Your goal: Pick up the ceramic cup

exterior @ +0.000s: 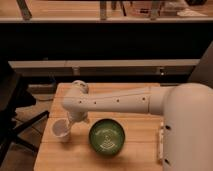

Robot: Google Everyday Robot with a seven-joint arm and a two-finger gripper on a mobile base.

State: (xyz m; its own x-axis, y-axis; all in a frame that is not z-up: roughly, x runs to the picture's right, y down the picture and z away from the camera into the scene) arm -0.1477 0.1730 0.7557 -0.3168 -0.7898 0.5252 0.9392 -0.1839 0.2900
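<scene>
At the table's left edge, the jaws [67, 121] reach the ceramic cup [61, 129]; grip unclear

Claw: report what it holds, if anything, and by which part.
Cannot be told. The claw is down at the ceramic cup, hidden behind the arm's wrist, so no grip on the cup's rim shows.

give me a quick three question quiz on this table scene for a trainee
1. True or false: the white cup stands upright on the wooden table.
2. Which lies to the right of the cup in the camera view? A) green bowl B) plate C) spoon
3. Where is the gripper?

Key:
1. True.
2. A.
3. At the end of the white arm, right beside the cup, above its right rim.
</scene>
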